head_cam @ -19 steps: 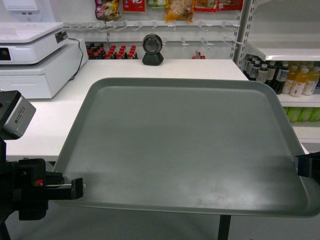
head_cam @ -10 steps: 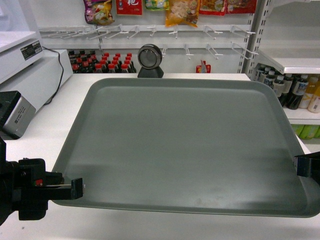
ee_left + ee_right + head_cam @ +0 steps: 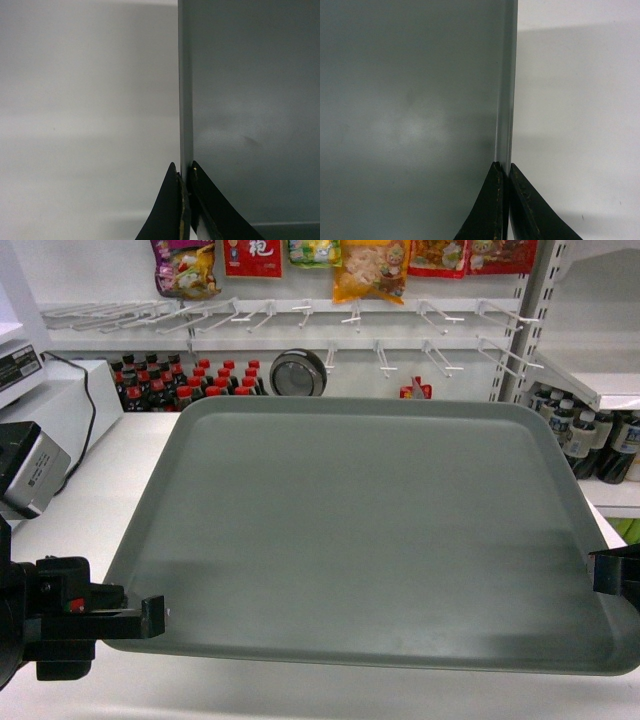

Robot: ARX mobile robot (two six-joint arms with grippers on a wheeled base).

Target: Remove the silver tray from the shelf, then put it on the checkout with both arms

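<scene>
The silver tray (image 3: pixel 360 530) fills the middle of the head view, held level above the white checkout (image 3: pixel 110 470). My left gripper (image 3: pixel 152 616) is shut on the tray's left rim near its front corner. The right gripper (image 3: pixel 598 572) is shut on the right rim, at the frame's edge. In the left wrist view the black jaws of the left gripper (image 3: pixel 185 172) pinch the thin rim of the silver tray (image 3: pixel 250 100). In the right wrist view the right gripper (image 3: pixel 503 170) clamps the silver tray (image 3: pixel 410 100) the same way. The shelf (image 3: pixel 600 385) stands at the right.
A round black scanner (image 3: pixel 297 373) stands just behind the tray's far edge. The white register (image 3: pixel 45 400) is at the left. A wire-hook rack (image 3: pixel 300 310) with snack bags hangs behind. Rows of dark bottles (image 3: pixel 190 380) and shelf bottles (image 3: pixel 590 435) flank the counter.
The background has slid: the counter and scanner sit closer under and behind the tray, and the register has shifted out to the left. Both grips on the tray are unchanged.
</scene>
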